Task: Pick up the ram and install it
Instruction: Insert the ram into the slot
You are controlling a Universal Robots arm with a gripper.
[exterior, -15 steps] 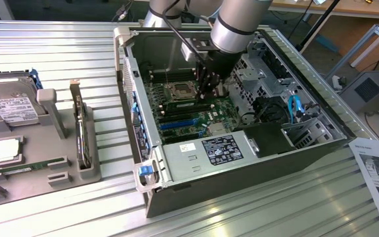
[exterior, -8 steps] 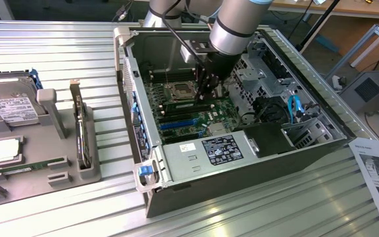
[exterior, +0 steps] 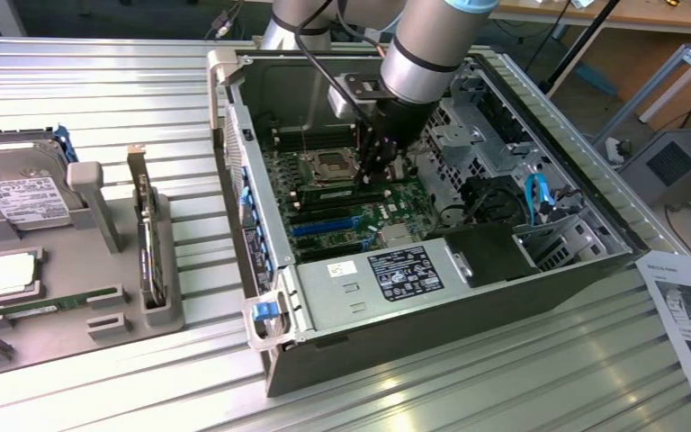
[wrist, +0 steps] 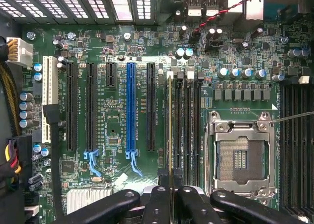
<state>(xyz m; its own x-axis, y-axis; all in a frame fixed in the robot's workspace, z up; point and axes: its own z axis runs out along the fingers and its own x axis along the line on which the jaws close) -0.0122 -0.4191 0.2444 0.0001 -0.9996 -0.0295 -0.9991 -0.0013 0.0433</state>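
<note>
One thin green ram stick [wrist: 170,128] stands edge-on over the motherboard's long black slots [wrist: 189,128], pinched in the closed black hand [wrist: 171,194], mid-frame in the exterior view inside the open metal computer case [exterior: 466,324].

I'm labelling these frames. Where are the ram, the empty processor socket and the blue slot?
the ram [wrist: 170,130], wrist view, middle of the thin edge facing the camera.
the empty processor socket [wrist: 240,158], wrist view, its central contact field.
the blue slot [wrist: 130,108], wrist view, middle of its length.
</note>
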